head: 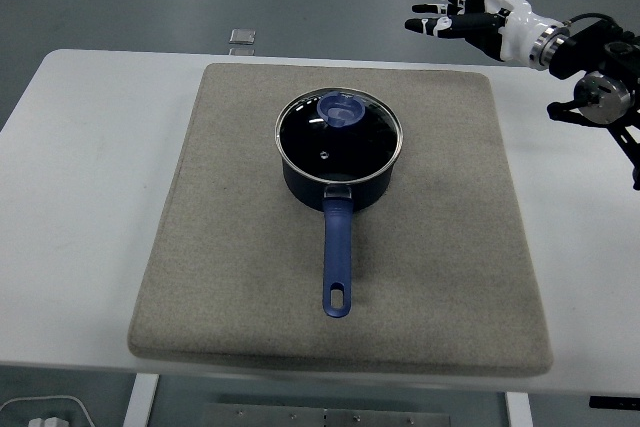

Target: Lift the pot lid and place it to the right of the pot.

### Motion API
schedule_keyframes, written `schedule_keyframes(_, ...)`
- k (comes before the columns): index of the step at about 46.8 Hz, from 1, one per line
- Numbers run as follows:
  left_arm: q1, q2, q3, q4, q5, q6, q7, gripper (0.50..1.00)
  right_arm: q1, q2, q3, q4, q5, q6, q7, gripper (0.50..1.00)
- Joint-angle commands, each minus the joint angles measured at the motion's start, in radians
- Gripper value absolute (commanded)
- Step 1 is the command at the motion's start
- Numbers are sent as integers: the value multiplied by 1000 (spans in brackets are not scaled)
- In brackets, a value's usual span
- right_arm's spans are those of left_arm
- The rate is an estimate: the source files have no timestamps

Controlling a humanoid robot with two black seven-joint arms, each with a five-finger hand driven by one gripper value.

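I have the right hand (462,9) raised above the far right corner of the grey mat (250,317), fingers spread and extended toward the left, holding nothing; the left arm is out of my view. The pot (338,169) sits well below and to the left of the hand, near the middle of the mat, with its blue handle (337,259) pointing back toward my side of the white table (80,207). The glass lid (340,134) is seated on the pot, and its blue knob (341,109) lies on the far part of the lid, the part nearest the hand, though the two are well apart. My worry from here is the approach: the knob looks low and smooth, so if I come in too flat the fingers may skid over the glass or nudge the whole pot instead of closing on the knob. A loose grip could let the lid tilt and slip out on the lift. The mat to the right of the pot, below the hand, looks free for the set-down. I can read no brand, label or writing anywhere; a small grey object (241,40) beyond the mat's far edge is too small to make out.
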Motion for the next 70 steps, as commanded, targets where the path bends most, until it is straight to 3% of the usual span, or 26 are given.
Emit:
schedule_keyframes(1,0,0,1,0,0,0,-1,1000,8,-19,-2,15,-77,21,7,903)
schedule_keyframes(17,0,0,1,0,0,0,-1,1000,58,-76,-75,141,-323,82,20,903)
schedule_keyframes(31,0,0,-1,-1,0,0,-1,1000,213,-93,-248,243,-372,93,35,903)
schedule_keyframes(46,0,0,1,0,-1,0,-1,1000,333,-74,-341,316,-505,87,53,901)
schedule_keyframes(70,0,0,1,0,0,0,-1,1000,367,10,-413,360,-785,79,60,901)
